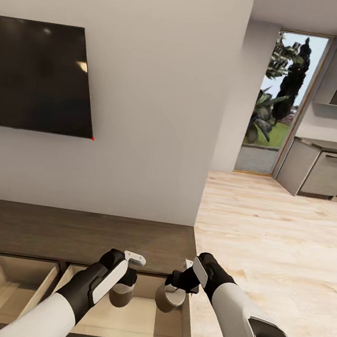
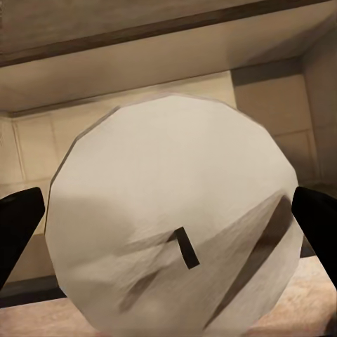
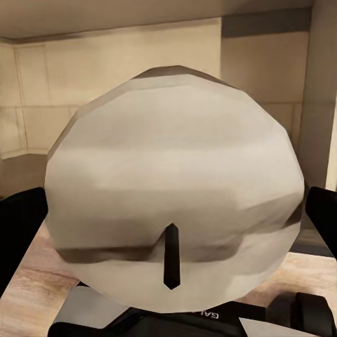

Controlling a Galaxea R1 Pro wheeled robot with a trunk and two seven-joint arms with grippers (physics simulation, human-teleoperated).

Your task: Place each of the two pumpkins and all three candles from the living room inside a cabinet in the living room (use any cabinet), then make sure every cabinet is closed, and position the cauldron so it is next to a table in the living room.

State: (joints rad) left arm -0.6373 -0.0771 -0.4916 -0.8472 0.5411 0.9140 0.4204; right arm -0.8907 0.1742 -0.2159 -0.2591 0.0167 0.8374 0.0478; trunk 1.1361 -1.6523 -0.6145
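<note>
- While the left gripper (image 1: 122, 285) hangs over the cabinet (image 1: 73, 233)'s open right-hand drawer (image 1: 139, 320), its fingers (image 2: 17, 225) clamp a candle (image 1: 120, 294) at head view's 6 o'clock.
- Just toward 3 o'clock, the right gripper (image 1: 175, 290) pinches a second candle (image 1: 169, 299) above that same drawer, the two candles near, not touching.
- Television (image 1: 39, 75) at 10 o'clock on the wall.

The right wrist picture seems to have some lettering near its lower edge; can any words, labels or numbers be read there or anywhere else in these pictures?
"GAL": pale upside-down letters, cut off, on the robot's own dark base, seen past the held candle; the rest is hidden.
Nothing readable on the TV, the cabinet or the kitchen units.
</note>
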